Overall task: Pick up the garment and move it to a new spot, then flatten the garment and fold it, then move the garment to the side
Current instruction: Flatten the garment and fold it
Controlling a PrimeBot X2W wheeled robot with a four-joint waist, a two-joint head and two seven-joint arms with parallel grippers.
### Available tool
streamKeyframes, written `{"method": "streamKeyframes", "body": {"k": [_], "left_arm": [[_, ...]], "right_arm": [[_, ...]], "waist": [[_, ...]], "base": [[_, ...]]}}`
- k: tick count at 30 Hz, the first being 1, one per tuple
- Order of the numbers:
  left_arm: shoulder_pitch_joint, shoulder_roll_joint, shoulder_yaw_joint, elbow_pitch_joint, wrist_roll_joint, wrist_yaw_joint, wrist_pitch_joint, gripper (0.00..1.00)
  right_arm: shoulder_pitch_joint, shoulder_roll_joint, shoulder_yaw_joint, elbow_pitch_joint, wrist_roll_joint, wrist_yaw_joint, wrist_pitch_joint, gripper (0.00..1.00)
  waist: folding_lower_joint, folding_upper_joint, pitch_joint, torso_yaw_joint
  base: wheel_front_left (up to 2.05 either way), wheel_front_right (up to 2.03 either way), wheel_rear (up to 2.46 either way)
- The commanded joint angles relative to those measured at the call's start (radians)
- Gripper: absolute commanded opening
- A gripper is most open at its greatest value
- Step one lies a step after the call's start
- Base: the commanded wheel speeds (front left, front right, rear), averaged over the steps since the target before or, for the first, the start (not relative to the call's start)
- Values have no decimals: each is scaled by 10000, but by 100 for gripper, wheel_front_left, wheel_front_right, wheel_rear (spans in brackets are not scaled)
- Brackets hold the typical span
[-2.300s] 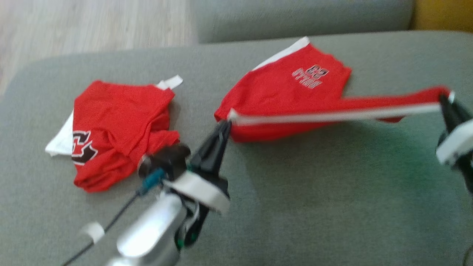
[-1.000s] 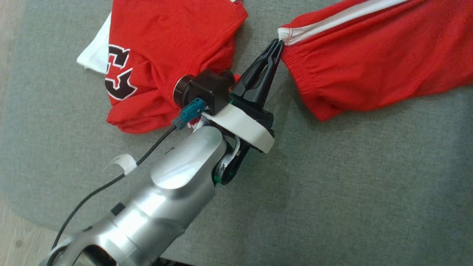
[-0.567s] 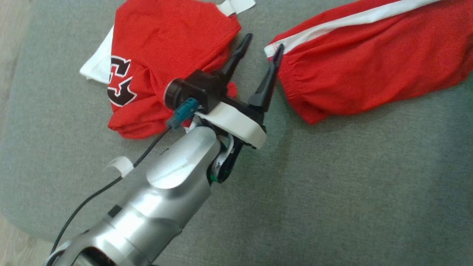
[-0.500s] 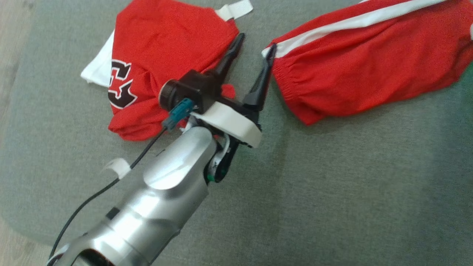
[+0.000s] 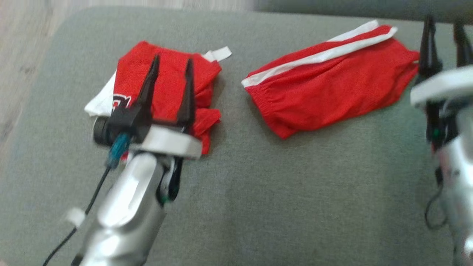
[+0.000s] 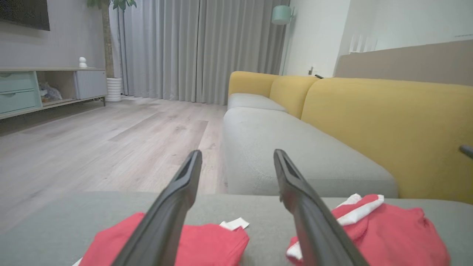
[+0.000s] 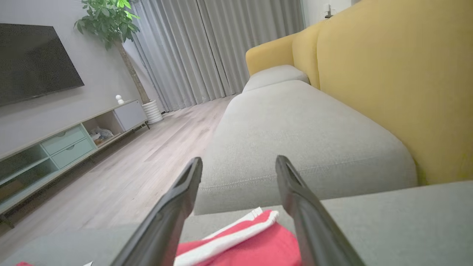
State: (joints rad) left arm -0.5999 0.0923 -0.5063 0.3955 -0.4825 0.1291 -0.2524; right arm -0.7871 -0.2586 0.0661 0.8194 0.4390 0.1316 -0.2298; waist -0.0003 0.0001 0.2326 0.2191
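The garment, red shorts (image 5: 325, 92) with a white side stripe, lies folded and flat on the grey cushion (image 5: 295, 184), right of centre. My left gripper (image 5: 173, 63) is open and empty, hovering over a second, crumpled red jersey (image 5: 207, 122) to the left of the shorts. My right gripper (image 5: 443, 22) stands open and empty just beyond the shorts' right end. In the left wrist view the open gripper (image 6: 236, 153) looks over the jersey (image 6: 207, 244) and the shorts (image 6: 388, 229). Between the fingers of the right gripper (image 7: 238, 160), the right wrist view shows the shorts (image 7: 251, 240) below.
Wooden floor (image 5: 22, 37) lies past the cushion's left edge. A grey sofa seat (image 6: 288, 147) with a yellow back (image 6: 388, 122) stands beyond the cushion. A low TV cabinet (image 7: 74, 140) lines the far wall. Bare cushion stretches in front of both garments.
Both grippers opened and let go of the shorts' striped side, then drew back. The left gripper swung left over the jersey. The head camera tilted up, shifting the whole picture.
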Motion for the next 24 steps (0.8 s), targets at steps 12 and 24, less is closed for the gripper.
{"method": "streamKeyframes", "body": {"k": [12, 24], "left_arm": [[3119, 506, 1777, -488, 839, -362, -93, 100], [3795, -68, 2272, -825, 1632, -658, -93, 100]], "right_arm": [[4717, 1379, -232, -3485, -361, -9, -287, 100], [6010, 2028, -750, -4720, -1443, -9, 137, 100]], "waist": [[3, -1, -1467, -803], [3, -1, -1116, -758]], "base": [[0, 0, 0], [0, 0, 0]]}}
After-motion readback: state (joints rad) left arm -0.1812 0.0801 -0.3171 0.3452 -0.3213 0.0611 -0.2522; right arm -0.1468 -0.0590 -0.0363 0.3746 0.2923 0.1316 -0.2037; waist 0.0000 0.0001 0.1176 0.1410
